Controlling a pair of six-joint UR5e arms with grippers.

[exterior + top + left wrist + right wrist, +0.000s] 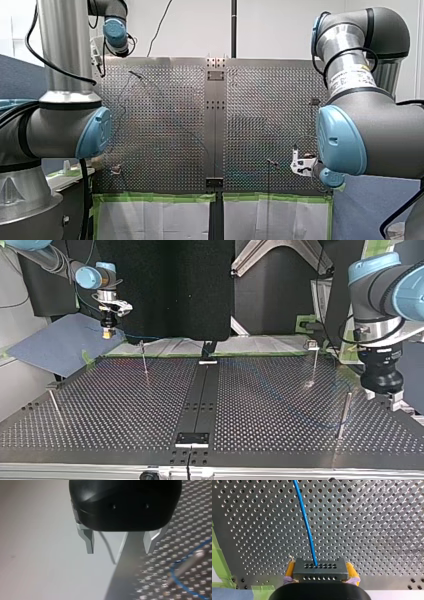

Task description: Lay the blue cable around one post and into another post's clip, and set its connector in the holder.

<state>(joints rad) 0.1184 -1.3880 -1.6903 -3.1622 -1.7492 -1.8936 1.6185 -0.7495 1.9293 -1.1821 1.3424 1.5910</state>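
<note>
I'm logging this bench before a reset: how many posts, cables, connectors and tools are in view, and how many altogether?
Posts: 4
Blue cable: 1
Connector: 1
Tools: 2, left tool and right tool
Total: 8

Table (374, 517): bare perforated sheet metal, brushed, semi-bright sheen. Blue cable (306, 522): smooth plastic jacket, slight gloss. Connector (320, 574): dark grey block, matt, drilled face. My right gripper (321, 567): pads (290, 570) yellow, rubbery look, frayed wrap at their base. My left gripper (119, 551): glossy black plastic shell, fingers (89, 541) bare machined metal, satin. Posts (344, 412): thin bright metal rods. Tape (155, 198) along table edge: green, matt, papery. My left arm (65, 45): brushed aluminium tube, glossy blue plastic joint caps.
</note>
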